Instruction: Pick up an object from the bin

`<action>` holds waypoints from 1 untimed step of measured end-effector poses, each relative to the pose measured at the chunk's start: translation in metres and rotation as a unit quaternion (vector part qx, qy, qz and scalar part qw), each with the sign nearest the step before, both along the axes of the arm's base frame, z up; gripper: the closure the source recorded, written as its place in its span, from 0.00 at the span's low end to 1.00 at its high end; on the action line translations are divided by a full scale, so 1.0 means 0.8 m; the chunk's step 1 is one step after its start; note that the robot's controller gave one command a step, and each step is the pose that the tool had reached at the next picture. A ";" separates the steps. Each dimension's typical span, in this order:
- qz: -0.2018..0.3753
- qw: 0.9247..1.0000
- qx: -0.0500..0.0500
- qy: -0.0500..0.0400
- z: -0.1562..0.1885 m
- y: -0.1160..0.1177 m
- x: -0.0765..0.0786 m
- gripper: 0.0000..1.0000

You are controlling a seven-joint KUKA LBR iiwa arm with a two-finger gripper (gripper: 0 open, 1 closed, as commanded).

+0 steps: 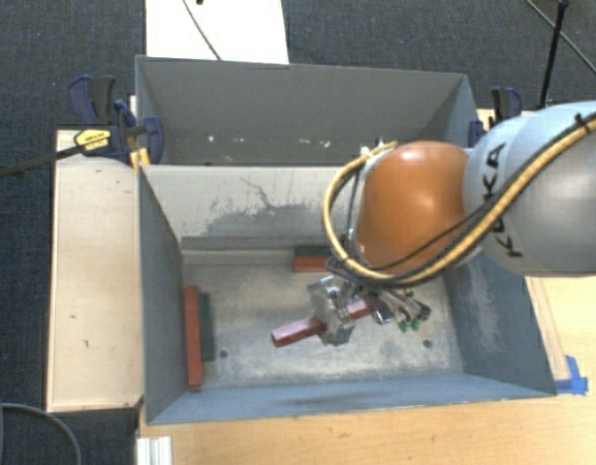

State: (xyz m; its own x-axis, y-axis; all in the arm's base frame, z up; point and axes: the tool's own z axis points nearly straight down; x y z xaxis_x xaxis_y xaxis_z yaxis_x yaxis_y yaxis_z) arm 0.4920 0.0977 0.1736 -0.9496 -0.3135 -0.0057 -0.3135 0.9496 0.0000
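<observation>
My gripper (333, 318) is low over the middle of the bin floor, below the orange dome. A short red stick (296, 333) lies slanted there and passes between the grey fingers, its left end sticking out toward the bin's front and a bit of red showing on the right side. The fingers are shut on the stick, which still looks level with the floor. The small green and dark parts just right of the fingers are fittings of the gripper.
A long red bar with a dark green strip (194, 337) lies along the left wall. A red-brown block (311, 260) sits at the foot of the back wall. The arm and its cables cover the bin's right side.
</observation>
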 end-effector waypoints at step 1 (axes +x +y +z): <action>-0.004 1.000 0.000 0.000 0.022 0.000 0.001 1.00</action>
